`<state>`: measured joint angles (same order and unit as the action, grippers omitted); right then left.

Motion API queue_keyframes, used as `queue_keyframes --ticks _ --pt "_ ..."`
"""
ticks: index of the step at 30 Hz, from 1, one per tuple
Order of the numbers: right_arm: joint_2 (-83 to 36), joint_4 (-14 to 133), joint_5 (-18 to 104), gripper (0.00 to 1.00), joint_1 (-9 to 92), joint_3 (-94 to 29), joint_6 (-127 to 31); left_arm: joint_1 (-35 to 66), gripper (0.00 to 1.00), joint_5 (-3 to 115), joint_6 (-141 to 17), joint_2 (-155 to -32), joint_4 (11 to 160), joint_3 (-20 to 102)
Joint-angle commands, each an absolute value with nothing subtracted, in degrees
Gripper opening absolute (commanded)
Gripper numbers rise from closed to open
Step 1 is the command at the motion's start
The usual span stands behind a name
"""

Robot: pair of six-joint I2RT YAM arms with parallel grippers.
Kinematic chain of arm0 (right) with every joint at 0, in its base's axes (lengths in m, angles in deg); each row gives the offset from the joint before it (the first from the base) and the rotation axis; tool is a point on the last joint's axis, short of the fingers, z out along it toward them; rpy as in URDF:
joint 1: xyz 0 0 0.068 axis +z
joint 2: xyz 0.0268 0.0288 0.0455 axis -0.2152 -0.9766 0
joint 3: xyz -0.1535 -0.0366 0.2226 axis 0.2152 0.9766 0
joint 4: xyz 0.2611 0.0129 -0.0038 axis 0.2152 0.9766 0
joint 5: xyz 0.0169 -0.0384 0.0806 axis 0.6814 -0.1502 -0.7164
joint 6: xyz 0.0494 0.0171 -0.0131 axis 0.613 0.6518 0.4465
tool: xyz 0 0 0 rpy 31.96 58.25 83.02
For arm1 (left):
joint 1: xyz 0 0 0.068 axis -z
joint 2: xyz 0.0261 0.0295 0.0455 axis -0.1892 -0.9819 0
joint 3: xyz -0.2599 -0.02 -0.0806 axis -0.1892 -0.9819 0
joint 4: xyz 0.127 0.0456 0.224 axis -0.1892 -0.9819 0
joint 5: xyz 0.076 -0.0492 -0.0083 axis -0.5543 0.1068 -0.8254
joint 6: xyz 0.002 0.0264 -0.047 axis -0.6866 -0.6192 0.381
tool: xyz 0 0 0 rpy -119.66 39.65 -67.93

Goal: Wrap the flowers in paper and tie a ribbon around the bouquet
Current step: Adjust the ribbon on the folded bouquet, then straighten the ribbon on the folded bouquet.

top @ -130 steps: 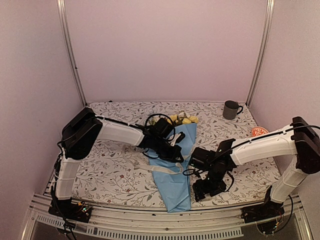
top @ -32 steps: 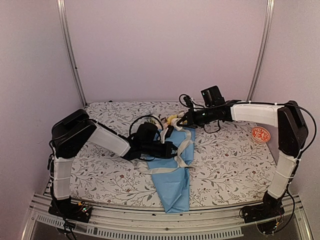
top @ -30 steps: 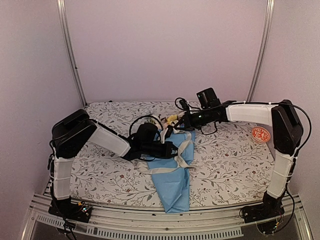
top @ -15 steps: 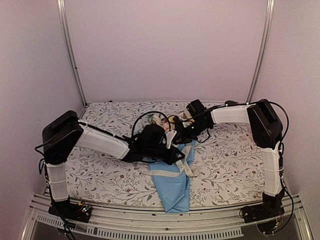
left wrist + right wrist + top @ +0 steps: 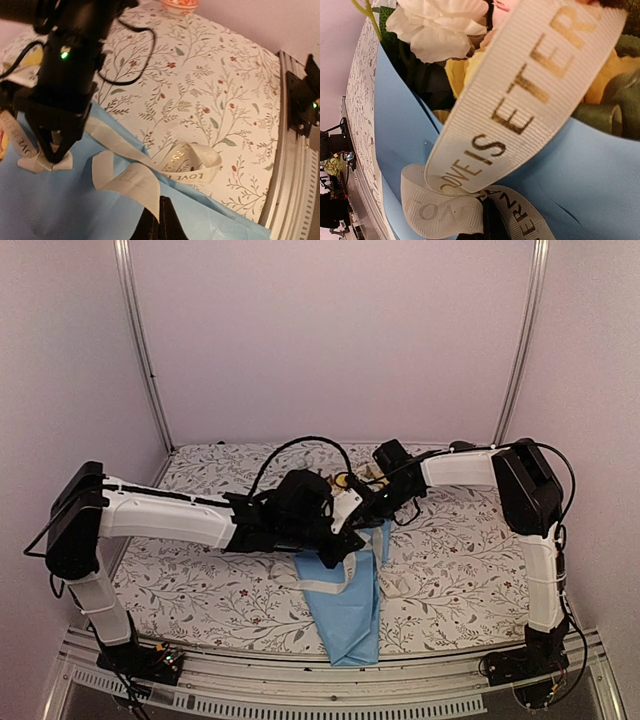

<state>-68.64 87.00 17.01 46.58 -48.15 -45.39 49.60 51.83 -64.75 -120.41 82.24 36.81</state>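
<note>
Mid-desk, on the floral cloth (image 5: pixel 210 90), the bouquet (image 5: pixel 350 615) lies w/ its narrow end toward the arm bases and its blooms toward the back wall. The paper (image 5: pixel 580 180) shows its light blue face. White and yellow flowers (image 5: pixel 440 25) poke from the wide end.

The ribbon (image 5: pixel 520 90) is cream w/ gold print. Right wrist view reads "LOVE IS ETER", and the rest runs out of frame. A second loop below it has greyer lettering, partly legible. Left wrist view shows a loop of the ribbon on the cloth beside the paper edge, and the word "LOVE" can be read on it.

Left hand (image 5: pixel 160 220): fingers together, pinching a ribbon end over the blue paper. Right hand (image 5: pixel 54 152): fingers together too, clamped on another stretch of ribbon nearer the blooms, tips touching the paper.

An orange-patterned dish (image 5: pixel 180 4) sits at the cloth's far side, well apart from the bouquet.
</note>
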Motion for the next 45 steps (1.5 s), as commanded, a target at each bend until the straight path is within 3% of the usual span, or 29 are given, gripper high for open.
queue_keyframes --ticks 1,6,16,18,22,26,29,34,36,41,45 --pt "-71.5 89.6 18.3 0.00 46.5 -48.8 -46.9 53.0 0.00 63.5 -75.4 -118.0 86.5 40.6" --pt "-71.2 90.4 17.9 0.00 46.5 -48.5 -48.2 53.1 0.00 69.5 -80.4 -126.1 82.4 54.5" --pt "-71.1 90.8 16.8 0.00 46.6 -48.3 -48.7 49.9 0.00 66.0 -82.1 -142.4 74.4 69.0" --pt "-71.1 90.9 16.8 0.00 46.5 -48.3 -48.8 49.9 0.09 66.2 -83.3 -145.9 69.0 73.9" --pt "-71.0 91.0 16.6 0.00 46.6 -48.1 -48.8 49.9 0.44 63.7 -84.8 -150.2 61.1 78.7" --pt "-70.9 91.0 16.3 0.00 46.5 -48.1 -48.8 49.7 0.65 64.1 -87.9 -147.8 60.7 76.8" --pt "-70.8 91.1 16.4 0.00 46.6 -48.0 -48.9 49.7 0.76 64.5 -91.1 -144.5 62.5 73.9" --pt "-70.8 91.1 16.8 0.00 46.5 -47.8 -48.9 49.2 0.74 71.1 -100.8 -139.7 63.7 67.5" --pt "-70.9 91.1 16.7 0.00 46.5 -47.8 -48.8 49.4 0.68 73.8 -108.3 -138.5 63.2 63.8" --pt "-70.8 91.1 16.6 0.00 46.5 -47.9 -48.6 50.8 0.43 67.4 -120.2 -138.6 62.9 60.6" --pt "-70.9 91.1 16.6 0.00 46.5 -48.0 -48.4 50.9 0.45 67.1 -124.0 -140.4 59.5 63.1"
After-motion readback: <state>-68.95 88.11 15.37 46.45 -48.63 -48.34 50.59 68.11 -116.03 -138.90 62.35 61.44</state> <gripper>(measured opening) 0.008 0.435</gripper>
